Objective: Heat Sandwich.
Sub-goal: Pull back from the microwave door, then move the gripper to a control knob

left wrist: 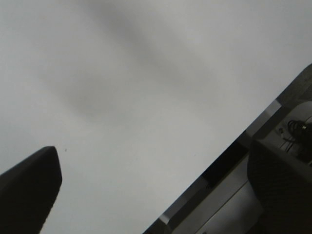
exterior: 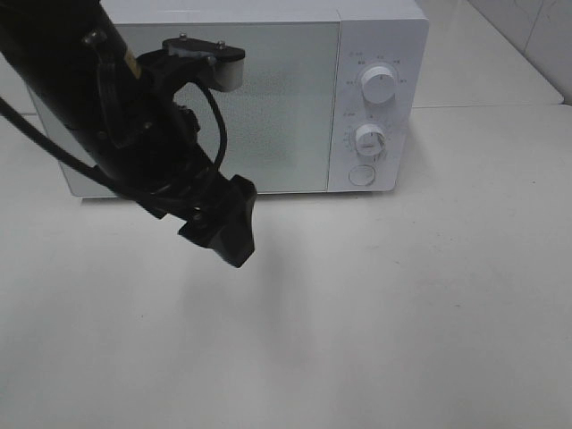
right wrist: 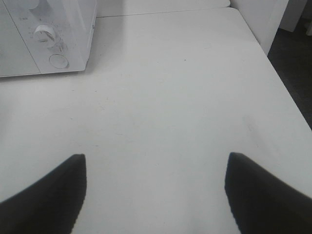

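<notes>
Plainly, the sandwich is showing in no view, so its bearing and long axis cannot be told; it may be sitting inside the shut microwave (exterior: 398,54), standing at twelve o'clock from the left gripper (exterior: 228,228). That gripper is hanging spread and empty, nearer the door (exterior: 277,107); the right gripper (right wrist: 156,158) is gaping over the table (right wrist: 185,97), holding nothing. Print around the dials (exterior: 379,85) is proving too small to read.

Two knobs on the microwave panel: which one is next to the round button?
The lower knob. It sits directly above the button. The upper knob is higher, with the lower one between it and the button.
</notes>
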You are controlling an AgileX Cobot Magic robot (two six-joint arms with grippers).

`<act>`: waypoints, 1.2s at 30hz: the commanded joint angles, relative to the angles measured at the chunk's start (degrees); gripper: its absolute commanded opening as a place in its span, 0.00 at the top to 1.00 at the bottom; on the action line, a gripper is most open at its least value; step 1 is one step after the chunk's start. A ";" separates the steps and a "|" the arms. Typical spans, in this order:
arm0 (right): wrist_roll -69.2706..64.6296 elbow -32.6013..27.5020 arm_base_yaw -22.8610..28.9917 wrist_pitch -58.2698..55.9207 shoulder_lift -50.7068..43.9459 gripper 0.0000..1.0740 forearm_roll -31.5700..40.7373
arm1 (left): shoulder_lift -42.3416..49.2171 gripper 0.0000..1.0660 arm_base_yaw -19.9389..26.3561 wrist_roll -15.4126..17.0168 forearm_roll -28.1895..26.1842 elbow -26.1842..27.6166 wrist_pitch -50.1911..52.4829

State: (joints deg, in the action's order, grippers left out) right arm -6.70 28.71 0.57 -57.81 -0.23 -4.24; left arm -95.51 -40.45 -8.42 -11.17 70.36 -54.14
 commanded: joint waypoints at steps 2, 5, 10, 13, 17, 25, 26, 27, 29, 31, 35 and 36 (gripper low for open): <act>0.17 -0.11 -0.23 0.80 -1.55 0.30 0.17 | 0.46 0.08 0.40 4.30 4.07 0.34 -6.65; 0.17 -0.11 -0.23 0.80 -1.55 0.30 0.17 | 0.46 0.08 1.32 4.30 4.24 0.34 -8.14; 0.17 -0.11 -0.23 0.80 -1.55 0.30 0.17 | 0.46 0.08 5.50 4.30 4.01 0.34 -10.89; 0.17 -0.11 -0.23 0.80 -1.55 0.30 0.17 | 0.46 0.08 10.08 4.30 3.84 0.34 -13.69; 0.17 -0.11 -0.23 0.80 -1.55 0.30 0.17 | 0.46 0.08 14.61 4.30 3.78 0.34 -16.04; 0.17 -0.11 -0.23 0.80 -1.55 0.30 0.17 | 2.23 0.08 23.38 4.30 3.38 -2.01 -19.02; 0.17 -0.11 -0.23 0.80 -1.55 0.30 0.17 | 3.15 0.08 24.75 4.30 3.38 -3.09 -18.74; 0.17 -0.11 -0.23 0.80 -1.55 0.30 0.17 | 4.01 0.08 25.84 4.30 3.38 -4.35 -18.45; 0.17 -0.11 -0.23 0.80 -1.55 0.30 0.17 | 5.21 0.08 27.27 4.24 3.38 -5.67 -17.99; 0.17 -0.11 -0.23 0.80 -1.55 0.30 0.17 | 8.82 0.08 31.51 4.07 3.61 -9.05 -17.53; 0.17 -0.11 -0.23 0.80 -1.55 0.30 0.17 | 14.50 0.08 36.84 5.10 3.61 -12.66 -16.56; 0.17 -0.11 -0.23 0.80 -1.55 0.30 0.17 | 16.10 0.08 38.10 5.39 3.61 -13.46 -16.56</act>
State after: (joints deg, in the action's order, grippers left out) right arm -6.70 28.71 0.57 -57.81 -0.23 -4.24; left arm -81.82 -3.90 -3.90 -7.16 58.21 -69.50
